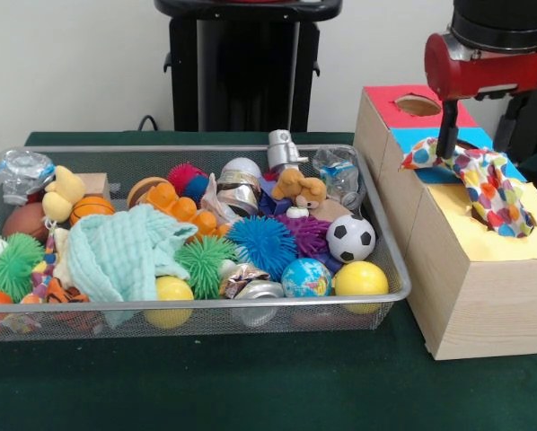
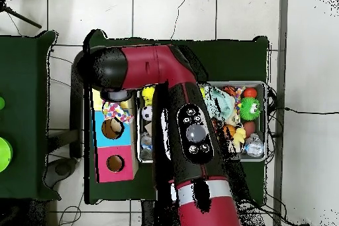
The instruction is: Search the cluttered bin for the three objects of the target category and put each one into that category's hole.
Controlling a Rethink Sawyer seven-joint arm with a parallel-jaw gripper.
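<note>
The wire bin at center left is packed edge to edge with toys, leaving no bare floor inside. Right of it, the wooden box has an open red hole at upper right; a spotted cloth drapes over the blue and yellow sections, blocking them.

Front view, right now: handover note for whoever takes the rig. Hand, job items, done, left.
Hand: over the sorting box, open at the polka-dot cloth.
Cloth: drapes across the box top, at the border of the blue section and yellow section; not in a hole yet.
Red hole: open, nothing seen in it.
Wire bin: crowded; a mint cloth lies on top at its left.
Done: one cloth lifted out.
Left: drop it, then find the rest. Earlier drops cannot be told.
</note>
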